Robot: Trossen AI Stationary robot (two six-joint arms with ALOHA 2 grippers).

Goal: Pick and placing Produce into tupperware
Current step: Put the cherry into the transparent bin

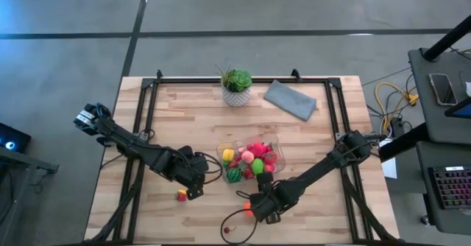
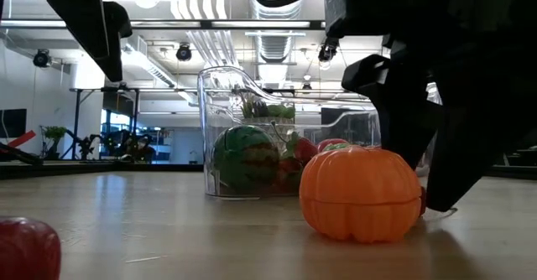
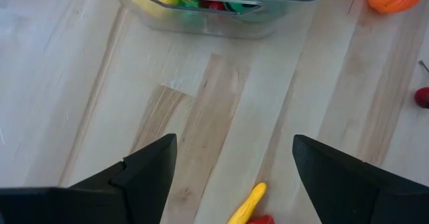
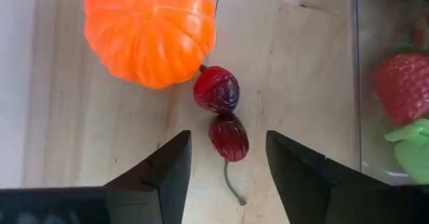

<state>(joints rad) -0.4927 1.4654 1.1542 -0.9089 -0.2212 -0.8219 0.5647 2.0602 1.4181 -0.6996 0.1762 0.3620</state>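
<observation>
Now the right pincer (image 4: 224, 167) is spread on the desk (image 1: 324, 128) – two dark red cherries (image 4: 221, 110) between its fingers, lying in a row along the gap, touching the orange pumpkin (image 4: 151, 29) beside the tupperware (image 1: 274, 141); left pincer (image 3: 231, 160) spread above a yellow piece (image 3: 247, 204)

The tupperware (image 1: 250, 161) sits mid-desk (image 1: 331, 209), holding the melon (image 1: 233, 174) and strawberries (image 1: 257, 152). Plant (image 1: 236, 85) at 12 o'clock, cloth (image 1: 290, 99) at 1. Pumpkin (image 4: 150, 31) and cherries (image 4: 222, 110) lie at 6, touching.
</observation>
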